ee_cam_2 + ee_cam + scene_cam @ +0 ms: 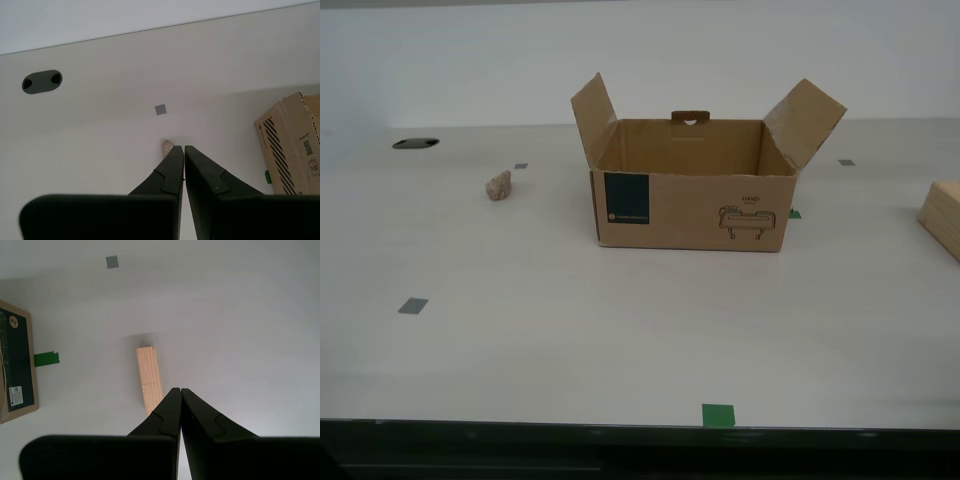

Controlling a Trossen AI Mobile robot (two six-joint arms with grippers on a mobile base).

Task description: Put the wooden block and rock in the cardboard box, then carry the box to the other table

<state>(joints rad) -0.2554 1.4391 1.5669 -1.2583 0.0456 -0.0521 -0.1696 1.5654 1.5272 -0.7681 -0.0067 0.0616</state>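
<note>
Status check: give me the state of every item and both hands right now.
cardboard box: upright, flaps open, looks empty.
rock: on the table, outside the box.
wooden block: lying flat on the table, outside the box.
first hand: shut, empty.
second hand: shut, empty.

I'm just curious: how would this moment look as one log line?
cardboard box: empty | rock: on table | wooden block: on table | both grippers: shut, holding nothing

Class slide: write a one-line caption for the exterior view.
Open brown cardboard box stands mid-table, small lumpy beige rock toward the view's left, pale wooden block at its right edge.
</note>
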